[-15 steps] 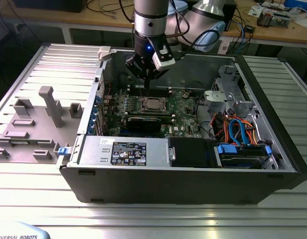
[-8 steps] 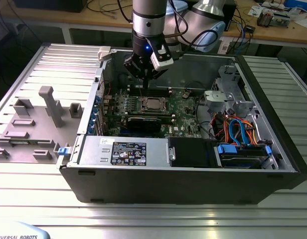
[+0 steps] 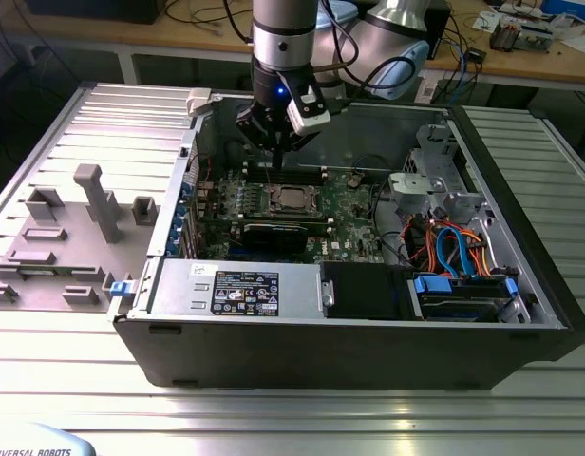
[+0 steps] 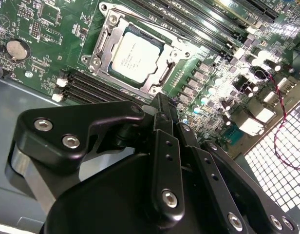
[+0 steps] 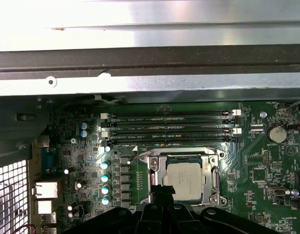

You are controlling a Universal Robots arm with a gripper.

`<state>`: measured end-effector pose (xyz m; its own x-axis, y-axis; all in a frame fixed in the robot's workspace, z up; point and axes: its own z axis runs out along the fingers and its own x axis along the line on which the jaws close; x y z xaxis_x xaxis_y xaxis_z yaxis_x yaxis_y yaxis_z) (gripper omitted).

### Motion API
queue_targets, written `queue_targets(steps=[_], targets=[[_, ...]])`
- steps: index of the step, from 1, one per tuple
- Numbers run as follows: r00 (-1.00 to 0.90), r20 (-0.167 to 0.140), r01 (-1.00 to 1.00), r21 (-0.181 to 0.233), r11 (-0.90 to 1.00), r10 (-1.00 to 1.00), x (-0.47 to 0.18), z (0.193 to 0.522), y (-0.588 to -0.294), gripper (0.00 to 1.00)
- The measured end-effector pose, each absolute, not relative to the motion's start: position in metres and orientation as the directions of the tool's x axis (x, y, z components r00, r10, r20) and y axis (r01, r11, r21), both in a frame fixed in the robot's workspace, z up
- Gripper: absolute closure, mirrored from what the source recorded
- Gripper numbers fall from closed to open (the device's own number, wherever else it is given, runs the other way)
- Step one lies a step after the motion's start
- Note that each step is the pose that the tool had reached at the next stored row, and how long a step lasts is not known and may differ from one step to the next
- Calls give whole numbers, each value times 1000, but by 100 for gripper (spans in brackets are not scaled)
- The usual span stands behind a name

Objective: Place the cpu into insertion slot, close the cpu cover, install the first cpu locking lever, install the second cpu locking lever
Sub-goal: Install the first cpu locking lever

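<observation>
Slatted metal bench [image 3: 273,418], open computer case [image 3: 321,351]. Gripper [image 4: 162,102] fingers closed, empty. Cpu [image 4: 135,54] just beyond fingertips, not touching, cpu cover [image 4: 102,41] lowered around it.

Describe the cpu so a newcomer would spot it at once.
Look inside the open computer case at the green motherboard. Beside the long black memory slots sits the silver-framed cpu cover; the cpu is the flat square in its window. Its plain silver-grey metal top sets it apart from the long black graphics card nearby.
</observation>
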<state>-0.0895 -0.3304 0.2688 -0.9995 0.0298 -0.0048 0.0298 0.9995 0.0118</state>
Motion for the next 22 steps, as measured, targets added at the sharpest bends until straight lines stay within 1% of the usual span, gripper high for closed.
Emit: queue_targets(steps=[12, 22], targets=[[-999, -6, -36, 12, 999, -36, -108, 267, -330, 89], [-999, -9, -37, 12, 999, -37, -108, 267, -330, 89]])
